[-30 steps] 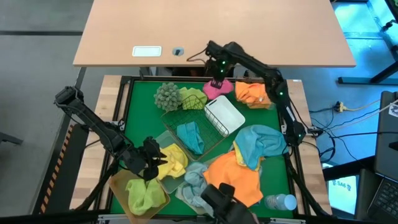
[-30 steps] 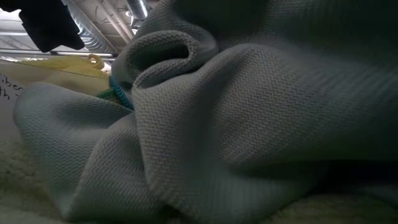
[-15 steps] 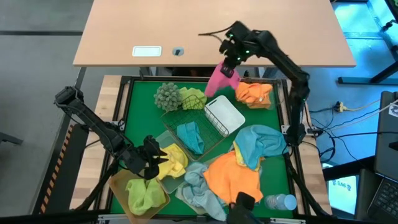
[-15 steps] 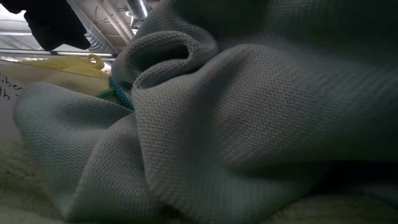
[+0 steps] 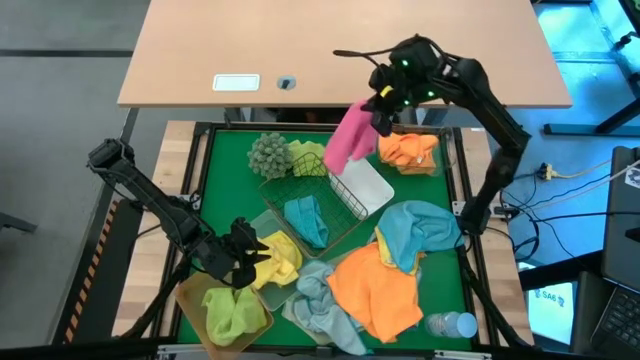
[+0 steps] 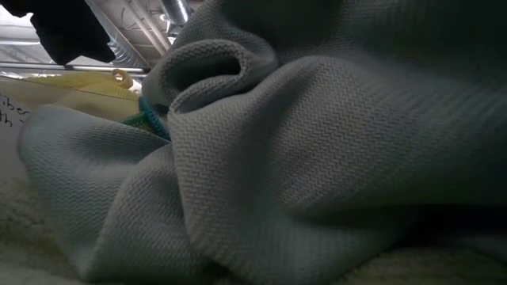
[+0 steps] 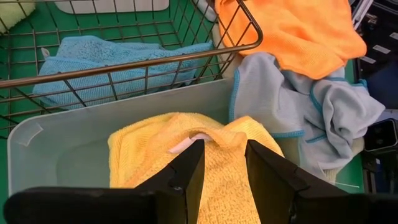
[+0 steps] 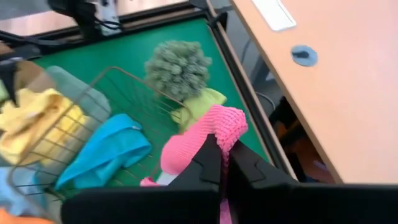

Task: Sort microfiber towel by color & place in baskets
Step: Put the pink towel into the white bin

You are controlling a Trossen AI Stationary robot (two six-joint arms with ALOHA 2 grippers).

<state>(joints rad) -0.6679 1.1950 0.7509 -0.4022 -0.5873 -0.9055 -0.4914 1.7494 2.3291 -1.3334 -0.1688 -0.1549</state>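
Hovering at the near edge, we are keeping our left tool point(image 5: 243, 262), fingers apart, over the yellow towel point(image 7: 186, 162) in the frosted basket point(image 7: 56, 146). Farther off, we are clamping our right tool point(image 5: 382, 112) on the pink towel point(image 5: 346, 140), hanging long-axis downward above the white basket point(image 5: 365, 182), beside the wire basket point(image 5: 330, 215).

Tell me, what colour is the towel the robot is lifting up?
Pink. The right gripper holds the pink towel up; the high view shows it best.
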